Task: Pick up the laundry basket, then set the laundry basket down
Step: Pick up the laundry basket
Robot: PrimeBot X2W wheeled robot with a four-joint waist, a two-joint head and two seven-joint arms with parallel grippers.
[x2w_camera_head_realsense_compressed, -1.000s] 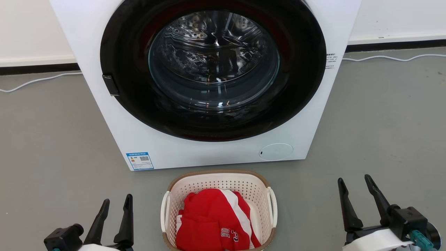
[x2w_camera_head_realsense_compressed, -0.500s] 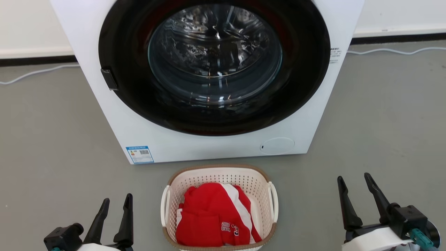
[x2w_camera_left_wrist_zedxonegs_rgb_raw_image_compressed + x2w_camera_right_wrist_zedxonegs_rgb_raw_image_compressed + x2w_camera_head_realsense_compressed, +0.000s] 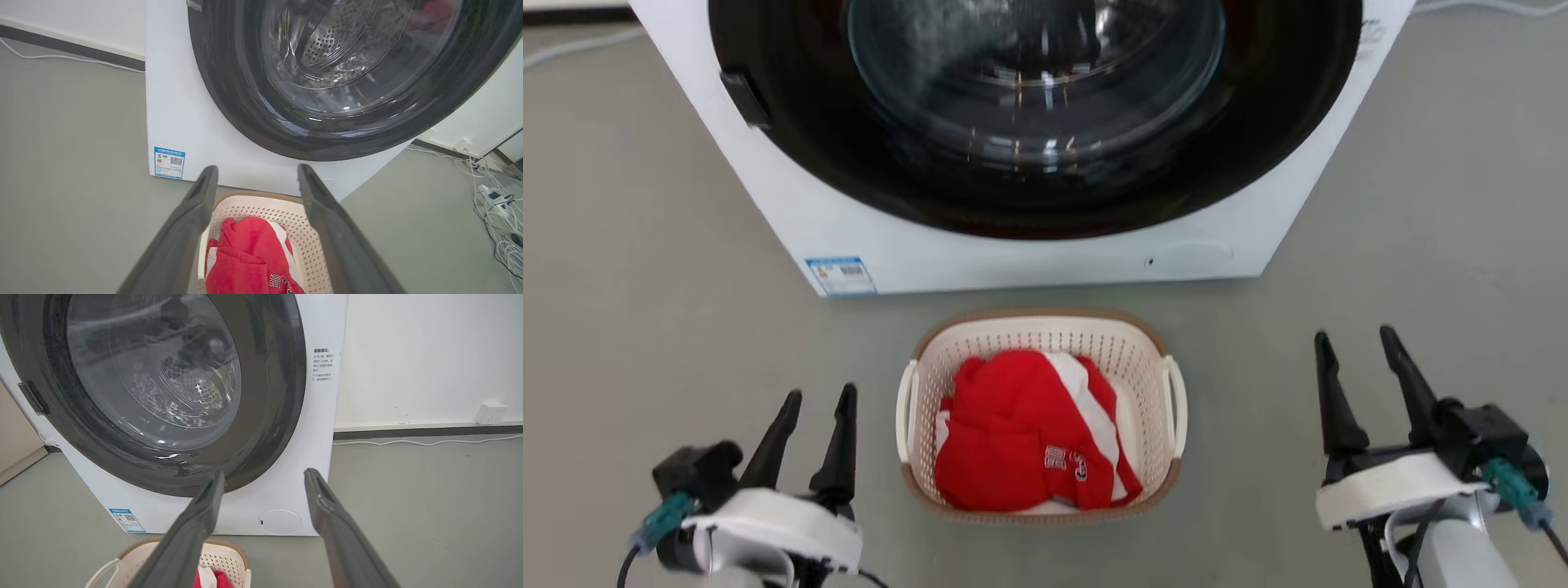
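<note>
Laundry basket (image 3: 1152,367) rests on floor (image 3: 621,286); left gripper (image 3: 818,400) and right gripper (image 3: 1356,339) flank it, fingers parted, holding nothing

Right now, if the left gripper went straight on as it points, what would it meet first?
Probably the washing machine, near its door's lower rim; the left gripper aims past the laundry basket. Depth is unclear.

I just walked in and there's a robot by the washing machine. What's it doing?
The robot is getting ready to pick up the laundry basket, which sits on the floor in front of the washing machine with red clothes inside. Its left gripper and right gripper hover on either side of the basket, fingers open and holding nothing. It has not touched the basket yet.
</note>
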